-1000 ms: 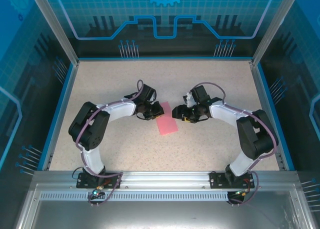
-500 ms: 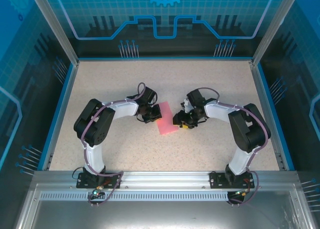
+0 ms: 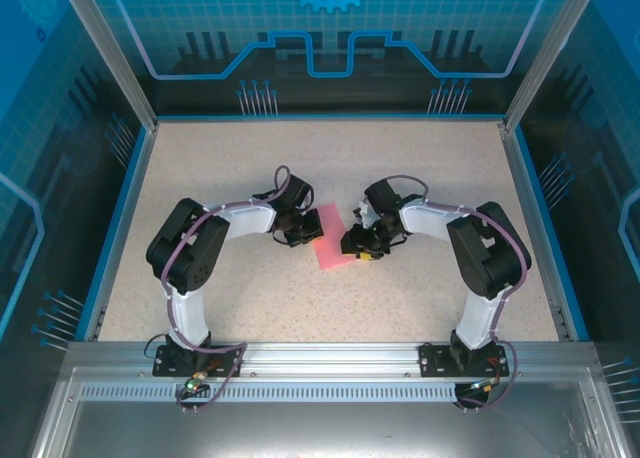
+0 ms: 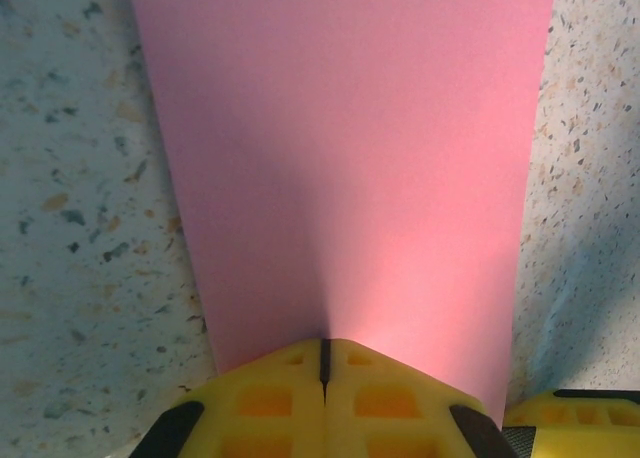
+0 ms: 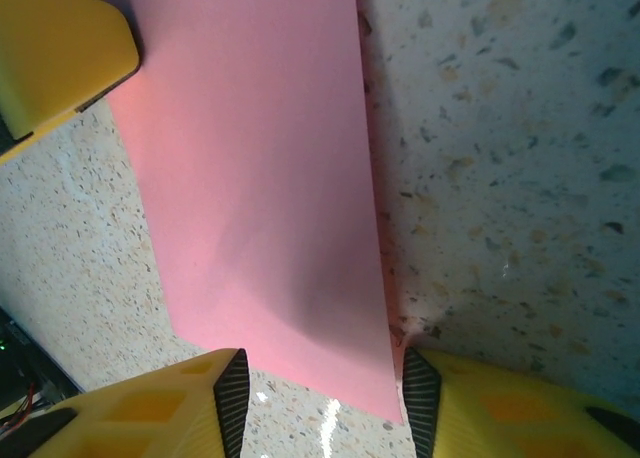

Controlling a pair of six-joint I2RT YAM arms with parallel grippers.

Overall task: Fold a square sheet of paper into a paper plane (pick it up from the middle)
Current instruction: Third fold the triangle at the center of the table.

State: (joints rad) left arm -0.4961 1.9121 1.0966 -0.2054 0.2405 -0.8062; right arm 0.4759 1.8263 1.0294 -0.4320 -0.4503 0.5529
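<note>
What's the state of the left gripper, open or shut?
Shut on the square sheet of paper: in the left wrist view, the left gripper shows yellow fingertips meeting at a thin seam, the sheet's edge pinched there.

The top camera sits high above and behind the arm bases [image 3: 190, 350], facing down and forward from far enough to take in the whole desk [image 3: 200, 178]. Each wrist camera rides just behind its own tool, the left tool [image 4: 323, 356] and the right tool [image 5: 322, 383], looking past yellow fingertips [image 4: 270, 398] at the desk from very close. All three views share the pink sheet [image 3: 331, 243] and the speckled surface beside it, and the wrist views meet it from opposite sides.
</note>
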